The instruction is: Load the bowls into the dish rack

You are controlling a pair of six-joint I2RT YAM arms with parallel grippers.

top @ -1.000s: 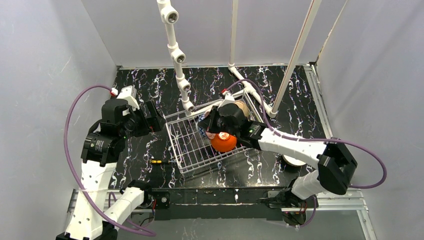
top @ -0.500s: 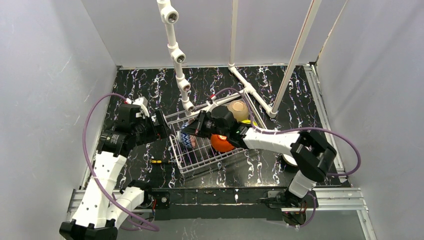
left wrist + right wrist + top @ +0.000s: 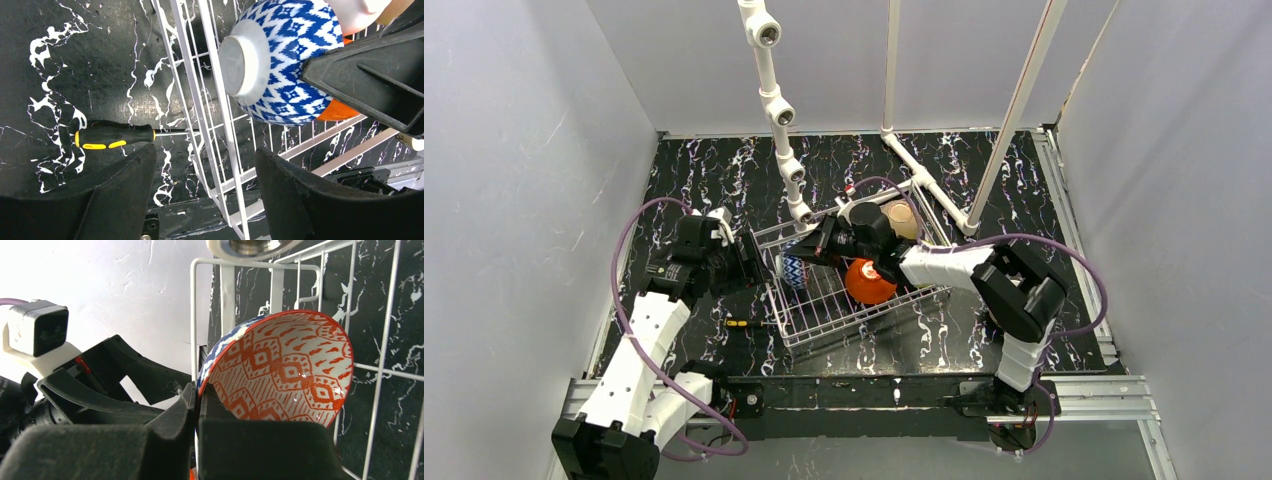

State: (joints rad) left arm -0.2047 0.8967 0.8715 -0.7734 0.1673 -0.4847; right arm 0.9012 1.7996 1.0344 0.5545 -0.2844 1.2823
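Note:
The white wire dish rack sits mid-table. My right gripper is shut on the rim of the blue-and-white patterned bowl, holding it on edge at the rack's left end. In the right wrist view the fingers pinch the rim, and the bowl's orange-patterned inside faces the camera. An orange bowl and a tan bowl lie in the rack. My left gripper is open and empty, just outside the rack's left wall. In its wrist view the gripper straddles the rack wire, below the patterned bowl.
A black-and-yellow screwdriver lies on the table left of the rack, also in the left wrist view. The white pipe frame rises behind the rack. Grey walls enclose the table.
My right gripper has carried the patterned bowl slightly left and down at the rack's left end. My left gripper has moved down beside the rack's left wall.

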